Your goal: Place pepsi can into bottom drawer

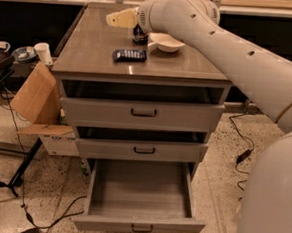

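Observation:
The pepsi can [139,36] stands upright on the cabinet top at the back, just left of a white bowl [166,42]. Its upper part is hidden behind my wrist. My gripper [118,19] hovers above the cabinet top, just left of and slightly above the can, pointing left. It holds nothing that I can see. The bottom drawer [138,224] is pulled fully out at floor level, and its grey interior shows nothing inside.
A flat dark-blue snack packet [129,55] lies on the cabinet top in front of the can. The top drawer [143,113] and middle drawer [143,150] are slightly ajar. A cardboard box [34,98] leans at the left. Cables [241,155] lie on the floor at the right.

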`<state>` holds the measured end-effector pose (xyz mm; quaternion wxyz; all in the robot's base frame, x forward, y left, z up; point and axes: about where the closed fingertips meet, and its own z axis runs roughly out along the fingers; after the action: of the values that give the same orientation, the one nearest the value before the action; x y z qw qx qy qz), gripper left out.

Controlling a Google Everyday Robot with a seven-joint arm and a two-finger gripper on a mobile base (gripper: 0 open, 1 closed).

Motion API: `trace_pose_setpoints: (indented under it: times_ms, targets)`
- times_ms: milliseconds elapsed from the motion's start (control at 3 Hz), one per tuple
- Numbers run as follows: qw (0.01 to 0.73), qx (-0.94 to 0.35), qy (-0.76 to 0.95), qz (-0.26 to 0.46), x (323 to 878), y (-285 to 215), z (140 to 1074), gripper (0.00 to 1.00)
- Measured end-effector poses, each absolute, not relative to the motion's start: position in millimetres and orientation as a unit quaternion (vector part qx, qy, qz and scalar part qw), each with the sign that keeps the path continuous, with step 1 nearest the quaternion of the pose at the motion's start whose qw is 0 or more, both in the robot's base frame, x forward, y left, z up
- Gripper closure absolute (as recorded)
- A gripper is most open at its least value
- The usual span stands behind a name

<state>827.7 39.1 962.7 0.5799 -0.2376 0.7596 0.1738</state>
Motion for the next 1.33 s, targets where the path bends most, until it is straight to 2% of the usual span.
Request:
trace_pose_setpoints:
  times_ms: [667, 1333]
  targets:
    - [0.59, -0.24, 0.753, 0.163, 838.0, 42.0, 958.3, 0.0]
    - [0.608, -0.243, 0.744, 0.137, 886.8, 33.4, 933.6, 0.0]
